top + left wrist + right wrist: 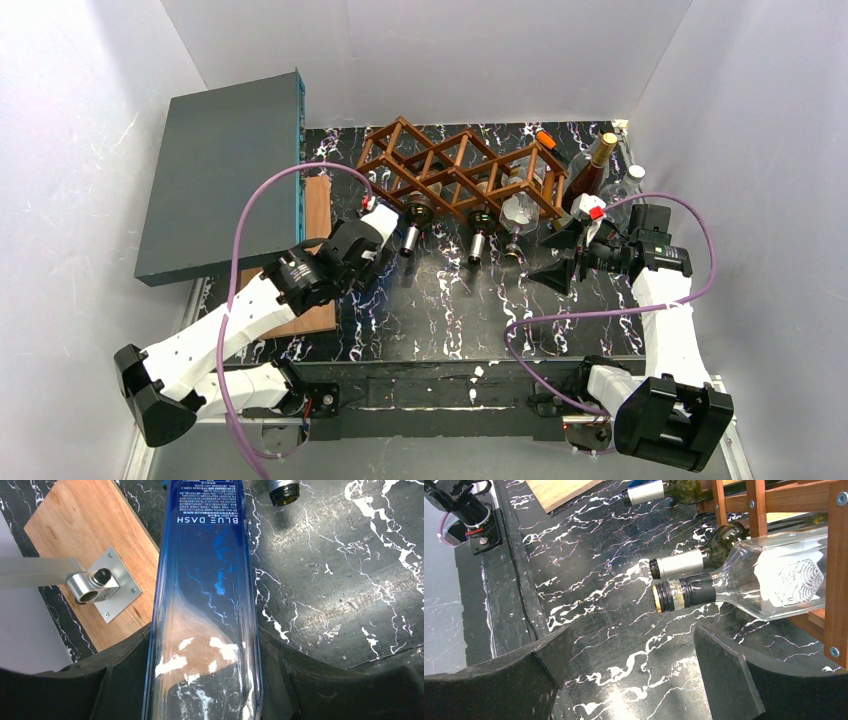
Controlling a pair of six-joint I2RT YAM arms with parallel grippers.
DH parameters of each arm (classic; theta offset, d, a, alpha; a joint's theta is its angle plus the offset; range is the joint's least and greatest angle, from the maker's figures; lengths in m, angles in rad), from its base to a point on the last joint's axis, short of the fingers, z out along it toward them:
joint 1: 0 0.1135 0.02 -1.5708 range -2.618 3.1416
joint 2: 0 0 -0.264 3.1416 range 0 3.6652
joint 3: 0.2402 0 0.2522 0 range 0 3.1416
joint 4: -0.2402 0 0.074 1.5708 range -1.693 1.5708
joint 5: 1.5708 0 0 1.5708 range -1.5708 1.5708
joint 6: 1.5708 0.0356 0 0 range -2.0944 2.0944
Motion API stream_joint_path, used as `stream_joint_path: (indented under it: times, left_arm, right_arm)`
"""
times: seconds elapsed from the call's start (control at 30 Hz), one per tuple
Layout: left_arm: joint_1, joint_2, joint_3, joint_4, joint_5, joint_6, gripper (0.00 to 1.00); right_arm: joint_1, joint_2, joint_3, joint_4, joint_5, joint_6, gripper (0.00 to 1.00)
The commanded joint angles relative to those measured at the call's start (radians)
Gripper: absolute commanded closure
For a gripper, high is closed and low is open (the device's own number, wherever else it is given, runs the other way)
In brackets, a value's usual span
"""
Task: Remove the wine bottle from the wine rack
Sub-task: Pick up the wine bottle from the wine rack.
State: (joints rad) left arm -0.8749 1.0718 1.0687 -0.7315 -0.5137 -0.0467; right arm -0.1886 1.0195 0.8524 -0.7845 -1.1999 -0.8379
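Spanning the scene, the black marbled surface carries everything. A grey flat box leans well to the left of the wine rack, partly over a wooden board with a metal bracket screwed to it. The rack is a brown lattice of diamond cells at the far middle of the surface. Several bottles lie in it with their necks pointing out of its near side.

At the rack's right end a brown bottle with a gold top stands upright. From the rack's right-hand cell a clear glass bottle sticks out, with a dark bottle with a silver capsule just beside its neck.

At the rack's left near corner, the left tool is closed partway on the blue wine bottle, both fingers pressed against its sides. The bottle runs from the tool toward the rack; I cannot tell whether its far end sits inside a cell.

Just off the rack's right near side, the right tool gapes wide and holds nothing, its fingers apart from the clear bottle's cap.
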Motion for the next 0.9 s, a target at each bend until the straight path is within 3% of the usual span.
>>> stream_joint_path:
  times: [0.0, 0.87]
  left_arm:
    - [-0.008, -0.065, 0.063, 0.042, -0.050, -0.043, 1.00]
    - [-0.007, -0.079, 0.147, -0.231, 0.191, -0.262, 1.00]
  right_arm:
    - [-0.002, -0.016, -0.019, 0.009, -0.019, -0.003, 0.02]
    - [-0.002, -0.024, -0.023, 0.011, -0.021, -0.003, 0.01]
